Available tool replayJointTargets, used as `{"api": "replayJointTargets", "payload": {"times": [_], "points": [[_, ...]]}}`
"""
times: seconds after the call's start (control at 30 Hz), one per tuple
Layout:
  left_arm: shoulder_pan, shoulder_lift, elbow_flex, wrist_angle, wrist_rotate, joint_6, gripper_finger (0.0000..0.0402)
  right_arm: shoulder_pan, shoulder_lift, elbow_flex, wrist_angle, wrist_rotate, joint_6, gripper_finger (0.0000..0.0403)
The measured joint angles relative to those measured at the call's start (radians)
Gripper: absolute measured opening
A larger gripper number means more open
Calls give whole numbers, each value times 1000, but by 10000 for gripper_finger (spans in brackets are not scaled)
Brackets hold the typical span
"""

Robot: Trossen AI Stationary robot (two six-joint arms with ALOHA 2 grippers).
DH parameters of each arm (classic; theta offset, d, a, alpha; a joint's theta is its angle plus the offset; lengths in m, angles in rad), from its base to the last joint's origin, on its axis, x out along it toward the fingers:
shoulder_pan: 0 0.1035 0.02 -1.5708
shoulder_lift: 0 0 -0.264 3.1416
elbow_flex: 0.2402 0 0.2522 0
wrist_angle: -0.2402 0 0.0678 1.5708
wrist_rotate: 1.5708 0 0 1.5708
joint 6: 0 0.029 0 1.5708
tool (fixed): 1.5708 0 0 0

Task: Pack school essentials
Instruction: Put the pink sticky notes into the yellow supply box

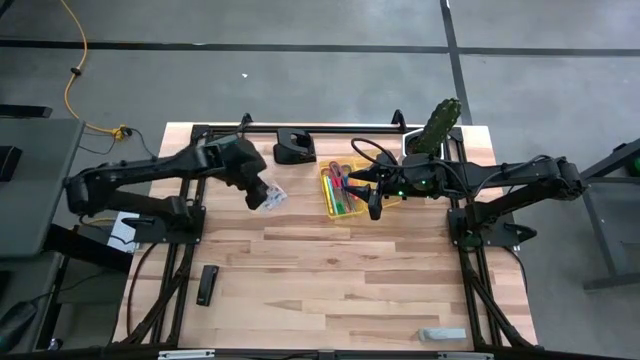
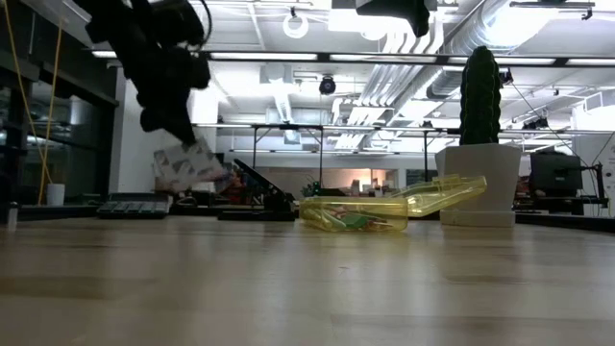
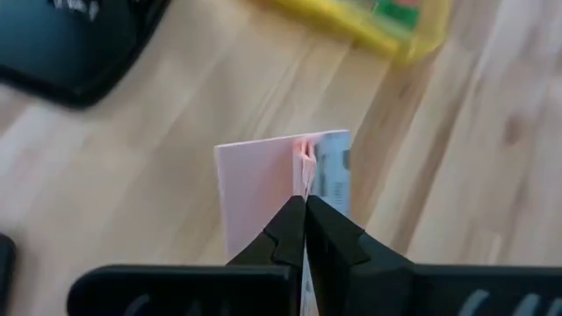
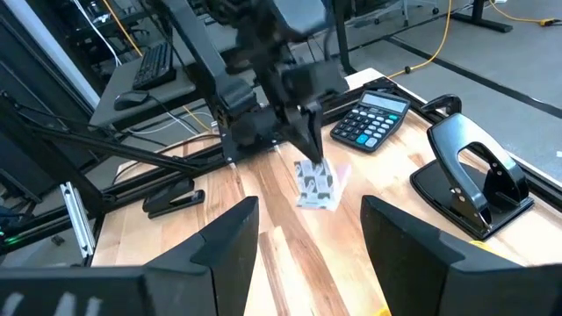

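Observation:
My left gripper [image 1: 262, 195] [image 3: 305, 211] is shut on a pale pink square pad [image 3: 263, 184] [image 2: 187, 165], held in the air left of a yellow transparent case [image 1: 340, 192] [image 2: 370, 211]. The case lies on the table with red-handled scissors [image 1: 335, 172] and pencils inside. Its lid [image 2: 447, 192] slants up toward the right. My right gripper [image 1: 374, 198] [image 4: 307, 237] hovers open above the case's right edge and touches nothing. My left gripper pinches the pad between its two fingers at one edge [image 3: 305, 167], where a printed sheet meets the pink one. The fingers come from above, pointing down. The pad hangs below them, lifted clear of the table [image 2: 192, 168].
A black hole punch [image 1: 295, 148] [image 4: 474, 180] and a calculator [image 4: 373, 118] stand near the far edge. A potted cactus [image 1: 438, 125] [image 2: 480, 144] is behind the case. A flat black bar [image 1: 207, 285] lies near left, a small grey piece [image 1: 441, 333] near right.

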Motion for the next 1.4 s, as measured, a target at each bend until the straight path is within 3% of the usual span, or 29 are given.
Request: {"api": "replayJointTargets", "payload": {"times": [0.23, 0.6, 0.97, 1.27, 1.4], "points": [[0, -157, 0, 76, 60, -64, 0, 0, 0, 0, 0, 0, 0, 194], [0, -345, 0, 400, 89, -232, 0, 0, 0, 0, 20, 28, -4, 194], [-22, -358, 1, 748, 95, -295, 0, 0, 0, 0, 141, 20, -36, 194], [-70, -353, 1, 764, 35, -270, 0, 0, 0, 0, 156, 18, -60, 194], [-93, -350, 1, 764, -23, -268, 0, 0, 10, 0, 205, 41, 13, 194]]}}
